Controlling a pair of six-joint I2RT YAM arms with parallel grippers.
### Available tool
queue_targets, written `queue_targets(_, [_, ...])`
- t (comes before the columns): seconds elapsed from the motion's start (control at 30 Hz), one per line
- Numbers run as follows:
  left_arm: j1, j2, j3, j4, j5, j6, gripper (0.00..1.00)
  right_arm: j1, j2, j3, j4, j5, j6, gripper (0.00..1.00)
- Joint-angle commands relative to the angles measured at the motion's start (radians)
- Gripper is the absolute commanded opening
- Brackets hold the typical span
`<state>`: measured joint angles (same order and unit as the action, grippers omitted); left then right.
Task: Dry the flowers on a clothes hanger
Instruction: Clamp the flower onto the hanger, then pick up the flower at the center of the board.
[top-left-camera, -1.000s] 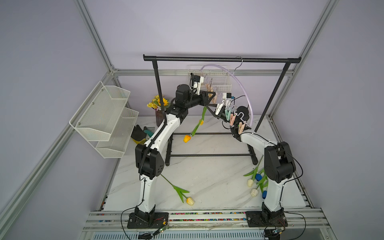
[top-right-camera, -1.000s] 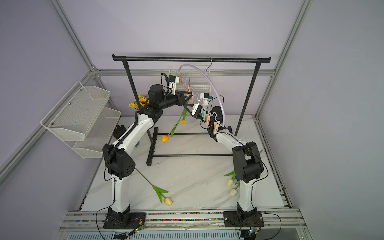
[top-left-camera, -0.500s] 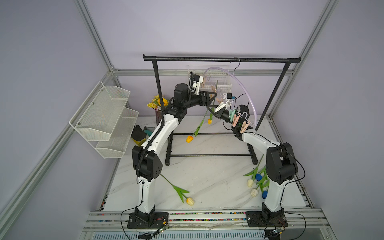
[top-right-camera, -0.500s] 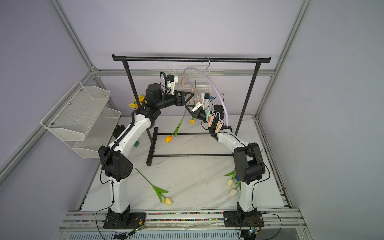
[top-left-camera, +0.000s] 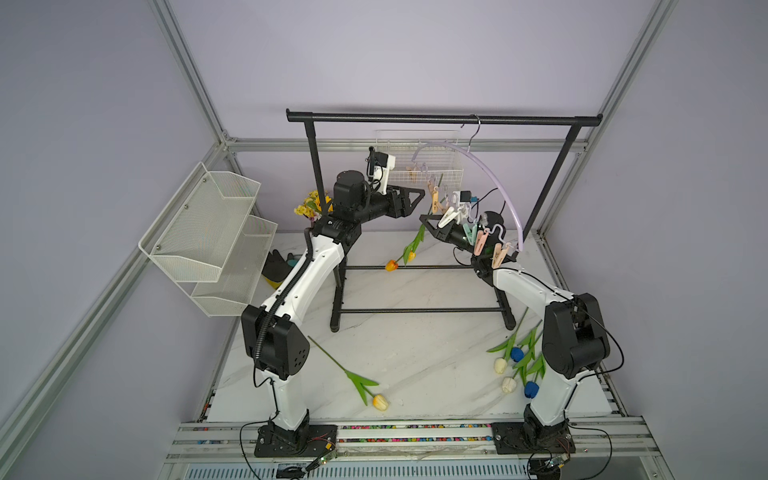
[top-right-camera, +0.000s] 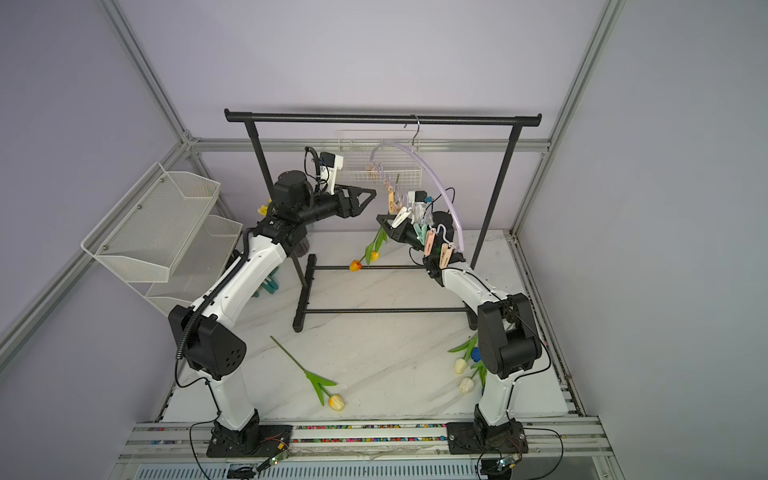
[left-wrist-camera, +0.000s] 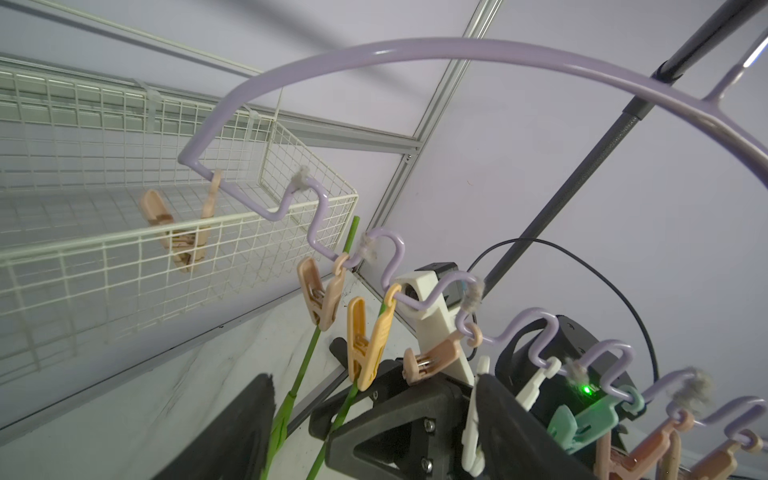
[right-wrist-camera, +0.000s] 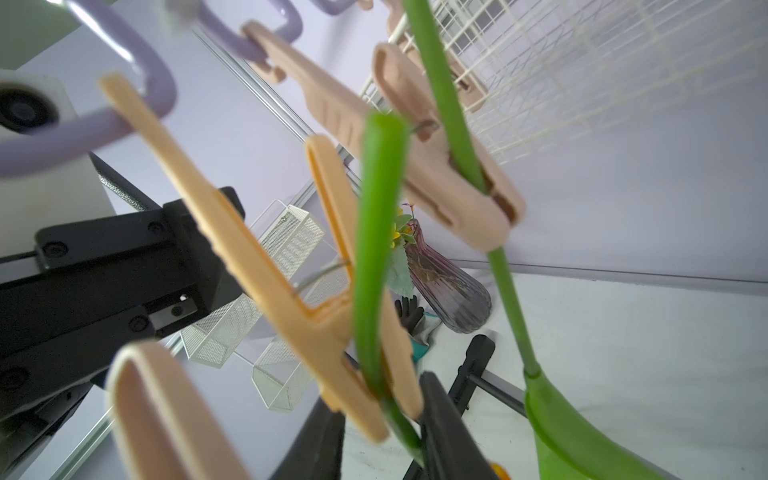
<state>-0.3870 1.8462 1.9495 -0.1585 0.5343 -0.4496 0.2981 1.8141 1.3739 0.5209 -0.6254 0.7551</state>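
The lilac clothes hanger (top-left-camera: 494, 178) hangs by its hook from the black rack. Two flowers hang head down from its clips, their orange heads (top-left-camera: 390, 264) low above the table. In the right wrist view a yellow clip (right-wrist-camera: 266, 266) grips one green stem (right-wrist-camera: 376, 249) and a pink clip (right-wrist-camera: 453, 195) grips the other. My right gripper (right-wrist-camera: 382, 436) is open just below the yellow clip, with that stem between its fingers. My left gripper (left-wrist-camera: 374, 436) stands open, facing the clips and holding nothing. A yellow tulip (top-left-camera: 380, 402) lies at the table's front. Several white and blue tulips (top-left-camera: 516, 365) lie by the right arm.
The black garment rack (top-left-camera: 440, 119) spans the back, its feet on the marble table (top-left-camera: 415, 332). A white wire shelf (top-left-camera: 208, 232) juts in at the left. A wire basket (top-left-camera: 419, 166) hangs on the back wall. A purple vase (right-wrist-camera: 449, 291) stands at the back left.
My left gripper's jaws have widened and come off the yellow clip, which now pinches the stem. My right gripper's jaws have parted around that stem. Hanger and hanging tulips swung right.
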Motion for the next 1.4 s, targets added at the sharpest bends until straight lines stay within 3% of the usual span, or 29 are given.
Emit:
queue_targets(0.0, [0.007,-0.093,-0.050,0.009,-0.033,0.032,0.77,-0.004,-0.056,-0.022,-0.079,0.046,-0.088,0.36])
queue_targets(0.53, [0.007,-0.327,-0.362,-0.046,-0.146,0.050,0.80,-0.004,-0.143,-0.160,-0.180,0.140,-0.230,0.60])
queue_targets(0.83, [0.007,-0.405,-0.471,-0.129,-0.214,0.035,0.81,-0.004,-0.181,-0.254,-0.218,0.194,-0.314,0.64])
queue_targets(1.1, [0.002,-0.424,-0.596,-0.190,-0.200,-0.025,0.79,-0.004,-0.220,-0.335,-0.279,0.238,-0.394,0.65])
queue_targets(1.37, [-0.060,-0.527,-0.736,-0.338,-0.368,-0.097,0.84,-0.005,-0.285,-0.371,-0.450,0.251,-0.454,0.64])
